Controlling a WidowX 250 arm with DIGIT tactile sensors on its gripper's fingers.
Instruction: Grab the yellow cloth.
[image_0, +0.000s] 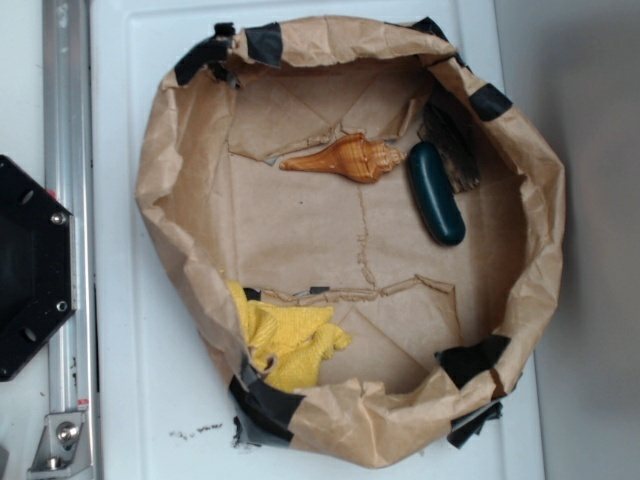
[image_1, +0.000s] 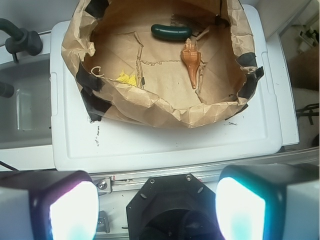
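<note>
The yellow cloth (image_0: 288, 343) lies crumpled against the lower-left inner wall of a brown paper basin (image_0: 175, 190). In the wrist view only a small patch of the yellow cloth (image_1: 126, 78) shows over the near rim. My gripper (image_1: 156, 210) is open, its two fingers wide apart at the bottom of the wrist view, above the black robot base and well short of the basin. The gripper is not in the exterior view.
An orange-brown spiral seashell (image_0: 343, 158) and a dark green capsule (image_0: 436, 193) lie in the basin's upper part. The basin, patched with black tape, sits on a white lid (image_0: 130, 400). A black robot base (image_0: 30, 265) and a metal rail (image_0: 68, 200) are at the left.
</note>
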